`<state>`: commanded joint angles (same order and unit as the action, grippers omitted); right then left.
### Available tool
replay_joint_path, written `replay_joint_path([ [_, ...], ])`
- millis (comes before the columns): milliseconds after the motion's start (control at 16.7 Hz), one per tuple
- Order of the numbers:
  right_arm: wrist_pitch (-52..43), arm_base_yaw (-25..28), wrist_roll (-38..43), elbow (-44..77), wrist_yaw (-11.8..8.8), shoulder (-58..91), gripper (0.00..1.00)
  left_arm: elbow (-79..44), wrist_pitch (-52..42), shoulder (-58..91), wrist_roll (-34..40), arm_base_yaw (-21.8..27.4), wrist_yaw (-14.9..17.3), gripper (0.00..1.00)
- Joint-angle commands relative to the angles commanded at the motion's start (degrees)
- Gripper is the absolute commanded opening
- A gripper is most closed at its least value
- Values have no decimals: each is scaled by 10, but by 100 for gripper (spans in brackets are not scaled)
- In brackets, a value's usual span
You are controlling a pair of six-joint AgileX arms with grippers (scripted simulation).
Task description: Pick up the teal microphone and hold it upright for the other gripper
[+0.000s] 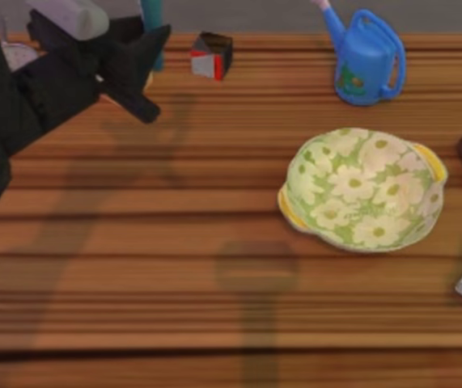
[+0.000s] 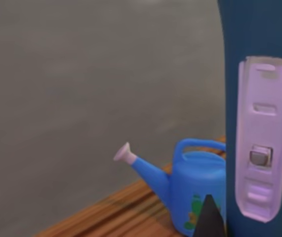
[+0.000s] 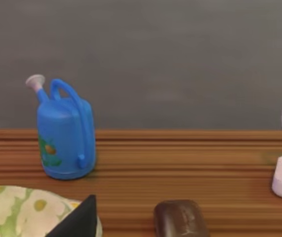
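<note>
My left claw [image 1: 137, 77] is up around 11 o'clock at the bench [image 1: 174, 242] far edge, clamped on the teal microphone [image 1: 151, 28], which stands upright. Its white switch plate [image 2: 264, 140] is on the right of my wrist view, no readable writing. My right claw is empty.

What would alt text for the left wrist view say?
A dark teal microphone handle fills the frame's right side at close range, upright, with its pale switch panel facing the camera. Behind it a blue watering can stands on the wooden table before a plain grey backdrop; a black fingertip of the left pincer shows at the lower edge.
</note>
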<state>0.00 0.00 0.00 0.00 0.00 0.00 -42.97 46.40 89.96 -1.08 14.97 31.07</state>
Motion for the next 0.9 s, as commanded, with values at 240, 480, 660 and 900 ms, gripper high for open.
replay_joint_path([
  [240,0,0,0,0,0,0,100,3,21,4,2,39,-40,0],
  [480,0,0,0,0,0,0,100,13,64,8,10,129,-136,0],
  [660,0,0,0,0,0,0,100,21,93,6,16,191,-202,0],
  [900,0,0,0,0,0,0,100,23,102,5,17,208,-219,0],
])
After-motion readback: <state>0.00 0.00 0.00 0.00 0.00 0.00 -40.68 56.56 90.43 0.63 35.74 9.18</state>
